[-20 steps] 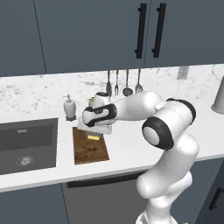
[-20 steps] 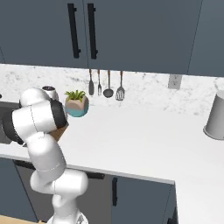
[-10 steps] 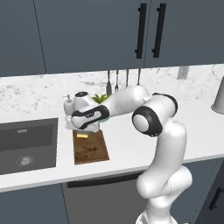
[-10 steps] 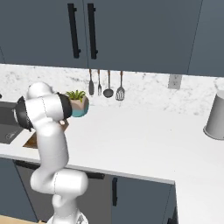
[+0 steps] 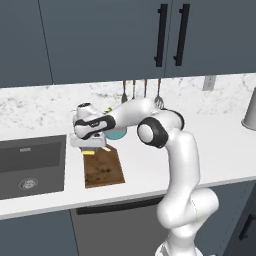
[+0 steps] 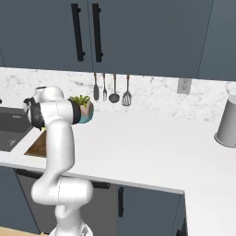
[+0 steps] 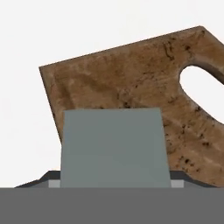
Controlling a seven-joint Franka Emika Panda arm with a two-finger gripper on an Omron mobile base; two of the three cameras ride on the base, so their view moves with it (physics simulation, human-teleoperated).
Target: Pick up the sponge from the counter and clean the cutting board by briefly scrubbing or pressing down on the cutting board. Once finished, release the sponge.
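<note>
The dark-brown cutting board [image 5: 103, 169] lies on the white counter [image 5: 215, 150] just right of the sink. My gripper [image 5: 90, 148] hangs low over the board's far end, shut on the sponge [image 5: 90, 152], whose yellow edge shows under the fingers. In the hand view the sponge's grey-green top [image 7: 113, 146] sits between the dark fingertips [image 7: 47, 178], with the stained board [image 7: 131, 83] and its handle hole close behind it. I cannot tell whether the sponge touches the board. From the right, a sliver of the board [image 6: 38, 147] shows beside the arm.
A dark sink [image 5: 31, 167] lies left of the board. A potted plant in a teal bowl [image 6: 84, 109] stands just behind the hand. Utensils [image 6: 110, 90] hang on the marble backsplash. A grey canister [image 6: 227, 123] stands far right.
The hand has swung left and slightly back with the sponge, from above the board's right side to over its far left end.
</note>
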